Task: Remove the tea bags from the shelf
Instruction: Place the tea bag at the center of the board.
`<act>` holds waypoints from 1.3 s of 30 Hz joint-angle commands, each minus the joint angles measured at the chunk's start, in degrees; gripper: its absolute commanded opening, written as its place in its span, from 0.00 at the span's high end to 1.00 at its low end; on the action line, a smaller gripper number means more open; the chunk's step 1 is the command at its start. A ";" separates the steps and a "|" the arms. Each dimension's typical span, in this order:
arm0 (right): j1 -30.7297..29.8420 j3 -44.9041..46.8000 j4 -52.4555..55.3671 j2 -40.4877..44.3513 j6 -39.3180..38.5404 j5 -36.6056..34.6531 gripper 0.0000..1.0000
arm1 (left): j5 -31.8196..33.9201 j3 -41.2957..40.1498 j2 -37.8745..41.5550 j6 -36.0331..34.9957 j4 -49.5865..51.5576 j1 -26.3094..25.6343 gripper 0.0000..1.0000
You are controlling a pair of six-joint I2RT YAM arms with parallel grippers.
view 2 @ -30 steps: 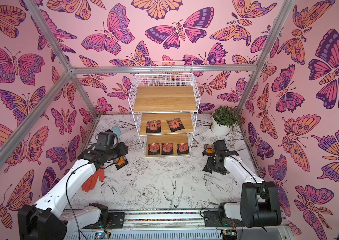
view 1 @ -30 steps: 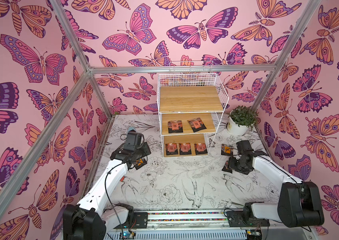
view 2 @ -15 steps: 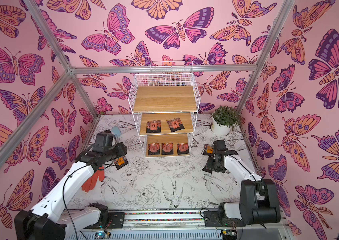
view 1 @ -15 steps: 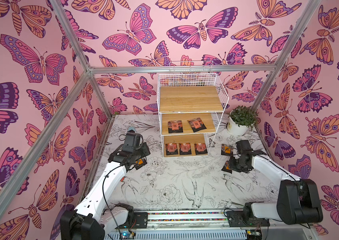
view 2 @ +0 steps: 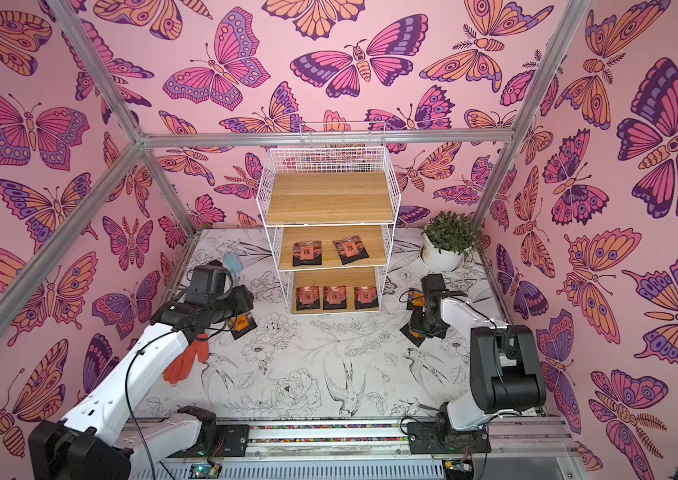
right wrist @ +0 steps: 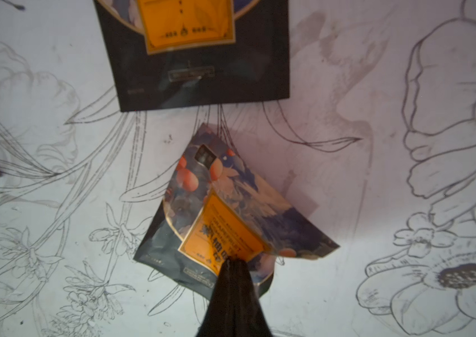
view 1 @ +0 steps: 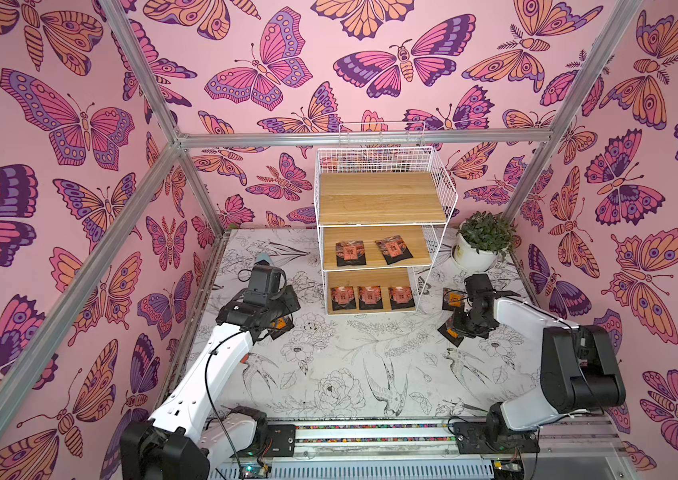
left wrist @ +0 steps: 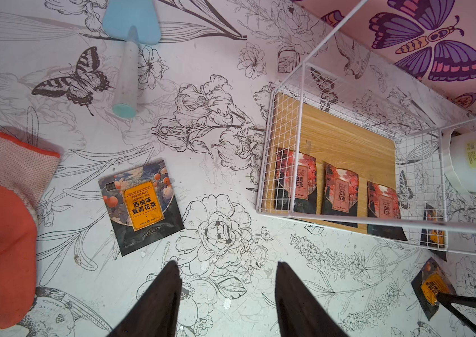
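**Shelf** [view 1: 378, 199]: three stepped tiers of white wire grid and pale wood-grain boards, with basket-like wire sides at the top. It stands at the back of the table [view 1: 349, 374], whose white cover is printed with black line-drawn flowers and birds. The top board is bare.

**Middle-tier tea bags** [view 1: 351, 252]: two flat square sachets with dark borders and reddish picture labels. They lie side by side, the right one slightly askew.

**Bottom-tier tea bags** [view 1: 370, 297]: three of the same kind in a straight row, close together.

**Left orange-label tea bag** [left wrist: 140, 207]: off the shelf and flat on the table, its glossy black foil faintly wrinkled. It is near the orange glove [left wrist: 0, 233], which has a knit cuff and a smooth coated palm, but the two do not touch.

**Left gripper** [left wrist: 227, 265]: dark tapered fingers spread apart with nothing between them, above the printed cover near that sachet.

**Right gripper** [right wrist: 232, 261]: fingers pressed together, pinching the edge of the pinched orange-label tea bag [right wrist: 231, 204]. The foil is buckled and curls upward, on the table to the right of the shelf.

**Flat orange-label tea bag** [right wrist: 201, 81]: lies smooth just beyond the pinched one, apart from it.

**Sundries:** a pale blue trowel [left wrist: 131, 23] with a rounded blade, and a white plant pot [view 1: 474, 259] with a leafy green plant in the back right corner.
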State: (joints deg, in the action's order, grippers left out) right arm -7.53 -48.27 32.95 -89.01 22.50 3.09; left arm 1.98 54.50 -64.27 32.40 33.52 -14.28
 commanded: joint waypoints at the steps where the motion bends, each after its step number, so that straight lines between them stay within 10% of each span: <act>1: 0.24 -1.21 2.64 -0.59 0.52 0.26 0.95 | 1.08 0.35 0.46 -0.65 1.77 -0.22 0.44; 14: 0.28 -5.84 9.52 7.17 -0.20 0.98 0.97 | 1.04 0.52 1.69 -0.67 2.40 -0.24 0.44; 39: 0.47 -7.54 5.41 -7.96 -0.40 -2.29 1.00 | 1.53 1.31 2.13 -0.81 4.31 -1.01 0.44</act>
State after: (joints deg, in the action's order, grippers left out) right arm -7.49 -55.29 38.61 -95.42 22.48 1.56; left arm 2.63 54.52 -63.09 32.38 36.07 -14.94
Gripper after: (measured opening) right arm 0.077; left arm 0.554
